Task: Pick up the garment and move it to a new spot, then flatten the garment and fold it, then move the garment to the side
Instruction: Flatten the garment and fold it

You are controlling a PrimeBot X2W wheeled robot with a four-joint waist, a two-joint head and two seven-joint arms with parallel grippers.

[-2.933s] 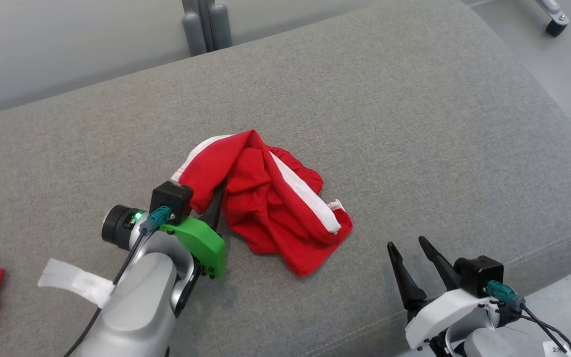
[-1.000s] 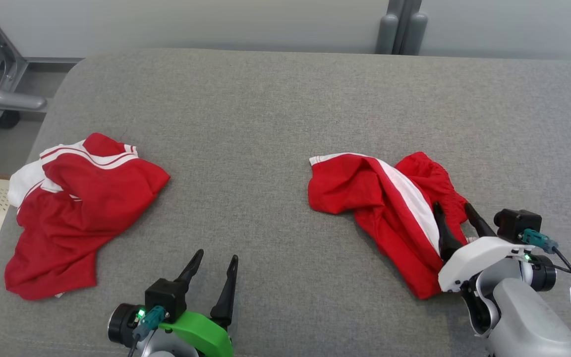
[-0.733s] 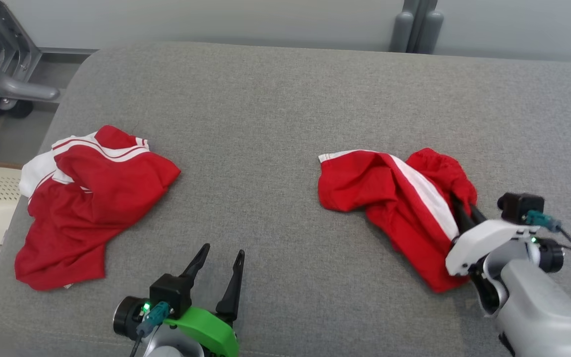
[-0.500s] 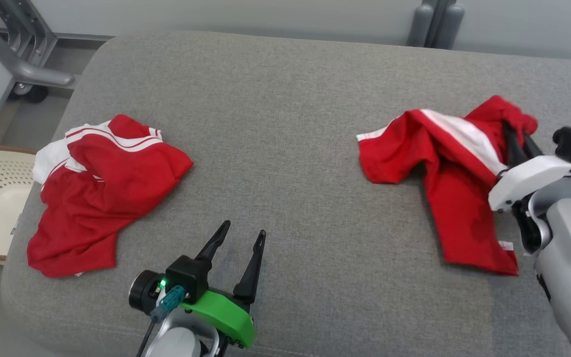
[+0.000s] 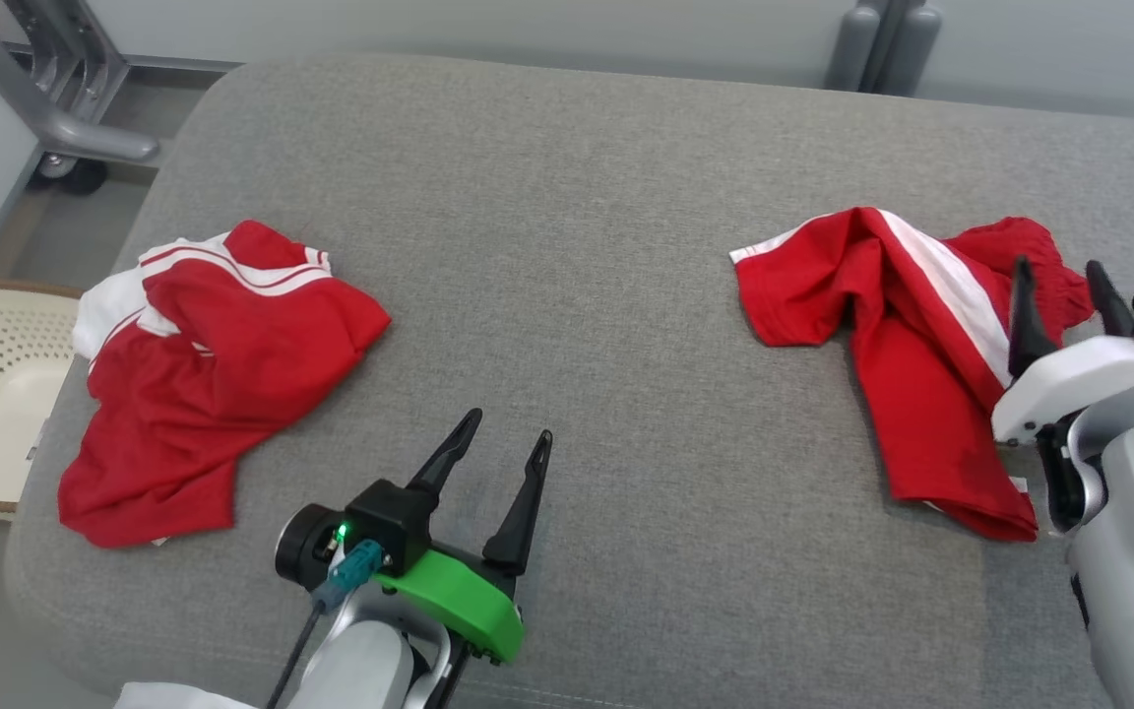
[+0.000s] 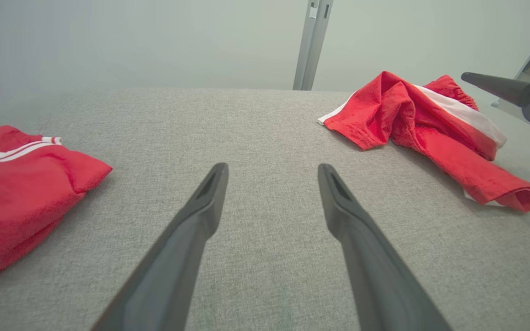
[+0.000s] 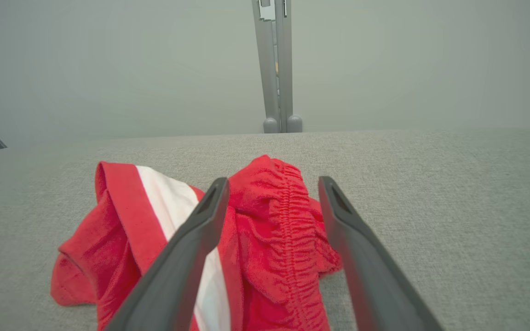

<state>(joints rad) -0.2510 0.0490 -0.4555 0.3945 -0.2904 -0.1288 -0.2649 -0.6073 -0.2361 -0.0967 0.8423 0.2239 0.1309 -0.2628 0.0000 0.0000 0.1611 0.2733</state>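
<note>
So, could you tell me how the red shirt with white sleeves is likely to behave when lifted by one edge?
The shirt probably hangs limp, since it lies crumpled in soft folds. It looks thin, so likely light. Pushed, it may bunch rather than slide on the textured grey cushion.

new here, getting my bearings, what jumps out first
Two bright red garments on the grey cushion: a crumpled red shirt with white trim at the left, red shorts with a white band at the right. The right gripper stands open at the shorts; the left gripper is open over bare cushion.
</note>
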